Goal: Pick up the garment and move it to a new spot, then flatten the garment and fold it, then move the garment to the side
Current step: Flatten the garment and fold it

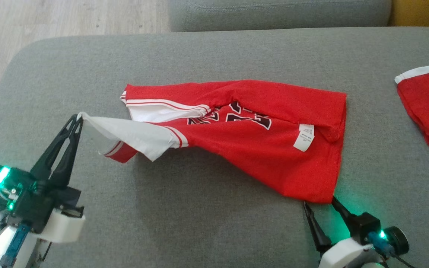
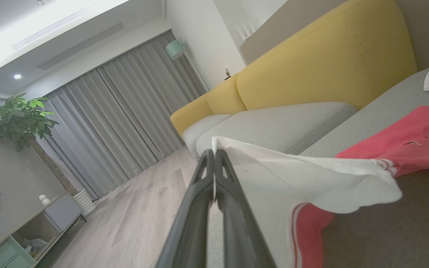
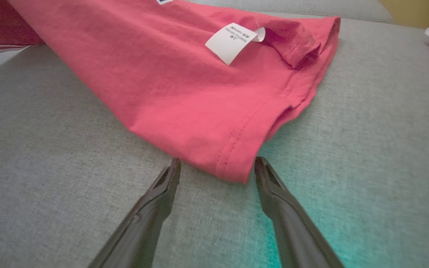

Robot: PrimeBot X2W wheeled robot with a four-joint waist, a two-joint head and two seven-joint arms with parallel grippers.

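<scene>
flattening looks in hand: left claw (image 1: 77,119) pinches the white sleeve (image 1: 132,136) of the red garment (image 1: 259,149) on the grey sofa seat (image 1: 199,223), right claw (image 1: 319,203) gapes at its hem corner (image 1: 317,191), needing to close next.

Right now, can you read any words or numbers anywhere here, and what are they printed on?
No text reads clearly.
Dark print on the red garment: letters and numerals, half hidden under a fold, unreadable.
White label on the garment: lines of print, too small to read.
</scene>
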